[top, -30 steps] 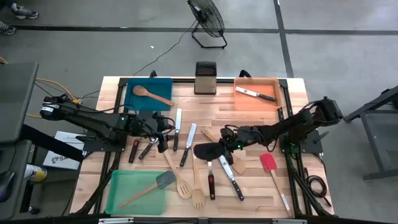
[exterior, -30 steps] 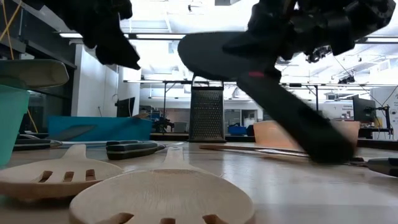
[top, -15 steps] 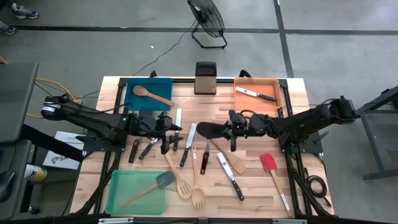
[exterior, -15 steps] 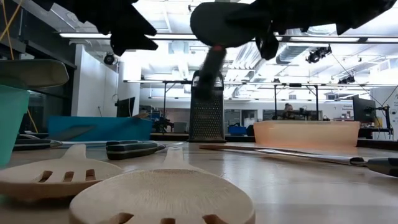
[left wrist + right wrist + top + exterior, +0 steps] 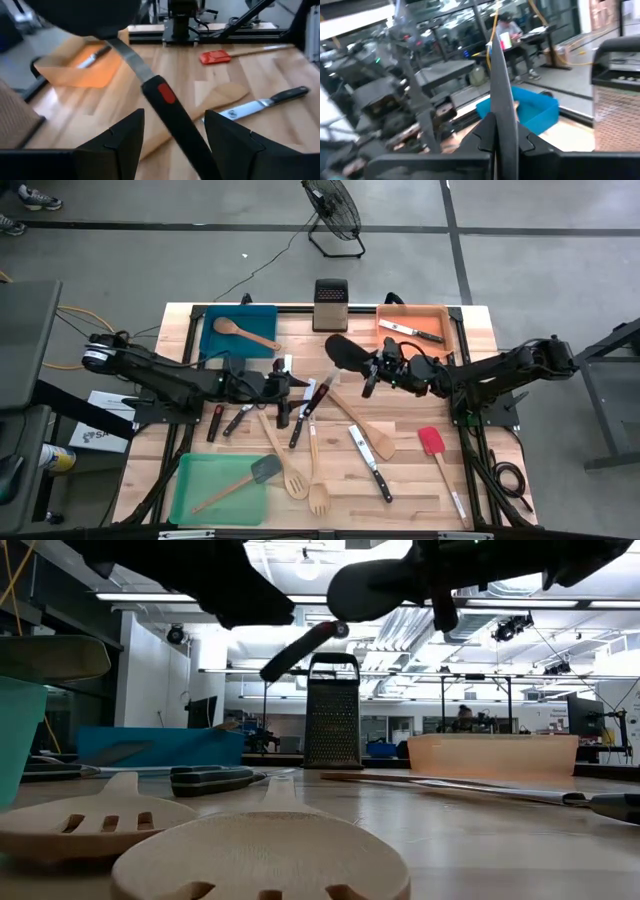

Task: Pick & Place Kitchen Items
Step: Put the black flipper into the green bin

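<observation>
The right gripper (image 5: 368,372) is clamping the black spatula (image 5: 343,352) by its thin steel neck, holding it in the air over the middle of the table, while the left gripper (image 5: 174,120) is hanging half open with 1 finger on each side of the handle. It is probably light and stiff, with a smooth handle best gripped near the red mark. Its long axis is slanting, head toward the orange tray (image 5: 392,343) and handle toward the left arm.

My wooden worktop (image 5: 400,480) carries a blue tray (image 5: 225,345) at eleven o'clock, an orange tray (image 5: 400,340) at one, a green tray (image 5: 195,490) at seven. I see the box grater (image 5: 330,305) at twelve, with knives (image 5: 368,463), wooden spoons (image 5: 292,480) and a red spatula (image 5: 432,443) scattered across the middle.
</observation>
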{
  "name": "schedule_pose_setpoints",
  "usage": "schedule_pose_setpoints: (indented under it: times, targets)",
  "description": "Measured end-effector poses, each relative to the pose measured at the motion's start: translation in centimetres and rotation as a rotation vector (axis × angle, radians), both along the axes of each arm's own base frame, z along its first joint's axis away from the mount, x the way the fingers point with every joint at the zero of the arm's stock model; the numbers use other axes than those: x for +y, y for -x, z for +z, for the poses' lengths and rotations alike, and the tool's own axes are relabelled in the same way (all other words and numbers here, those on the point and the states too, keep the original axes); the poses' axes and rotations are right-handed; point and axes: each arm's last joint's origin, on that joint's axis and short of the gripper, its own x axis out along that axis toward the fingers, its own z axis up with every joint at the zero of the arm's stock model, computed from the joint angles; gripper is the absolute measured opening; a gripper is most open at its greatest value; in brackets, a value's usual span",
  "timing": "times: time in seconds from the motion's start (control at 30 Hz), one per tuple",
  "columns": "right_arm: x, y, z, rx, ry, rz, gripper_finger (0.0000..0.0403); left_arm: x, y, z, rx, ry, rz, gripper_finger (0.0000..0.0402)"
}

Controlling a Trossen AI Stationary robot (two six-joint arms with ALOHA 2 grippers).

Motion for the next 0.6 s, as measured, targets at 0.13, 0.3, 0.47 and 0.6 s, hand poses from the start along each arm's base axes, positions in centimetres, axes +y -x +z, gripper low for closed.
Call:
schedule_pose_setpoints:
  times: [0.13,0.3,0.47,0.6]
  targets:
    - [-0.13,0.06,-0.02,0.003,-0.002,-0.05,0.0003,0.13,-0.69,-0.49,-0.011,-0.078,0.064,0.0205]
    - [-0.24,0.12,0.01,0.004,0.005,-0.095,0.0003,0.28,-1.15,-0.88,-0.016,-0.133,0.133,0.0236]
    - [-0.32,0.05,0.06,-0.015,0.006,-0.132,0.0003,0.33,-1.14,-0.89,-0.013,-0.148,0.15,0.03]
    - [-0.33,-0.32,0.09,-0.059,0.019,-0.143,0.0003,0.4,-1.17,-0.65,-0.035,-0.156,0.179,0.0333]
